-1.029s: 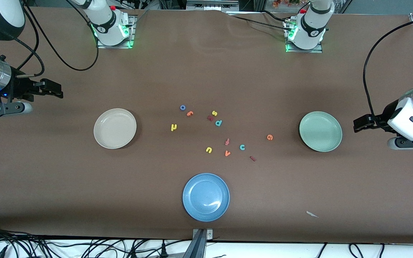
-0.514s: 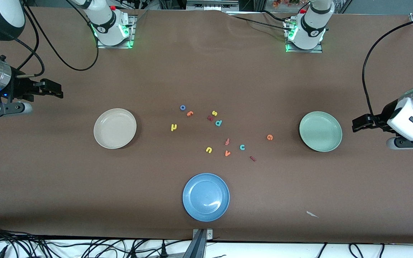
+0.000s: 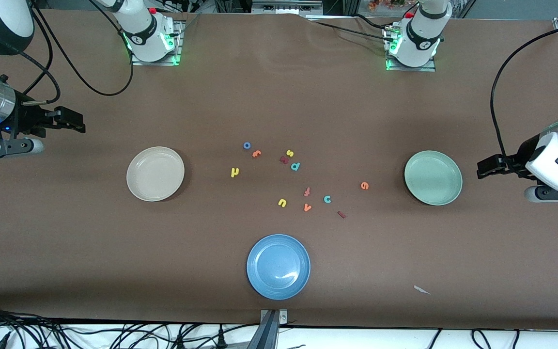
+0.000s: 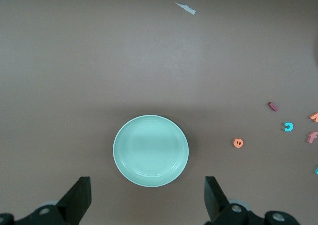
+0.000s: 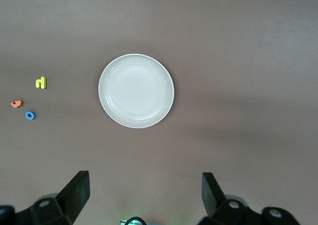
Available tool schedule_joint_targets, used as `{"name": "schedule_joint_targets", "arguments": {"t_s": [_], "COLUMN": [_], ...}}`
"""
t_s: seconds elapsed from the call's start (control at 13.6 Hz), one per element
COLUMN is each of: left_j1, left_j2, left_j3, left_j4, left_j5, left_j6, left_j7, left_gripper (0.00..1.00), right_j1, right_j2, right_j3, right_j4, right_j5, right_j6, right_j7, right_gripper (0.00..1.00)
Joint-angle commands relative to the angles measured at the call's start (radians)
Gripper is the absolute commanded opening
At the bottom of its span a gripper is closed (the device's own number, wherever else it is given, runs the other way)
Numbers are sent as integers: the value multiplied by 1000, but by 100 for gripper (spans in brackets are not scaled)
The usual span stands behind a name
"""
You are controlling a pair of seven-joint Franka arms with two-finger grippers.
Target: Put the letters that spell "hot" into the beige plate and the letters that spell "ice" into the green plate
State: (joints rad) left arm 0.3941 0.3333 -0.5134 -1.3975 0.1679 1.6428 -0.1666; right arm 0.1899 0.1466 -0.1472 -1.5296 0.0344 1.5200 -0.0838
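**Inspector A:** Status of the plates?

**Inspector B:** The beige plate (image 3: 155, 173) sits toward the right arm's end of the table (image 3: 279, 97), the green plate (image 3: 433, 177) toward the left arm's end. Both hold nothing.

**Inspector A:** And the letters?

**Inspector B:** All lie on the table between the plates. The blue "o" (image 3: 247, 145) and orange "t" (image 3: 256, 154) are just beside each other, the yellow "h" (image 3: 234, 172) nearer the camera. The orange "e" (image 3: 364, 185) lies closest to the green plate; the teal "c" (image 3: 327, 199) and dark red "i" (image 3: 341, 214) lie nearer the camera (the blue plate (image 3: 278, 266) nearer yet).

**Inspector A:** Grippers?

**Inspector B:** The left gripper (image 4: 146, 197) hangs beside the green plate, jaws spread wide, holding nothing. The right gripper (image 5: 144, 192) hangs beside the beige plate, likewise spread and unloaded.
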Motion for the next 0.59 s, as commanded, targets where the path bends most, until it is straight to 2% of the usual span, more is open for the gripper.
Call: {"name": "schedule_joint_targets", "arguments": {"t_s": [0.0, 0.51], "left_j1": [14, 14], "left_j2": [-33, -33], "left_j3": [0, 0], "left_j4": [-29, -29], "left_j5": [-31, -30], "left_j6": [0, 0], "left_j7": [21, 22], "left_gripper": [100, 100], "right_j1": [-4, -4], "right_j2": [-4, -4], "right_j3": [6, 8], "right_j4": [2, -1], "right_j5": [-2, -1], "right_j6": [-6, 20], "right_j7": [4, 13], "right_gripper": [100, 100]}}
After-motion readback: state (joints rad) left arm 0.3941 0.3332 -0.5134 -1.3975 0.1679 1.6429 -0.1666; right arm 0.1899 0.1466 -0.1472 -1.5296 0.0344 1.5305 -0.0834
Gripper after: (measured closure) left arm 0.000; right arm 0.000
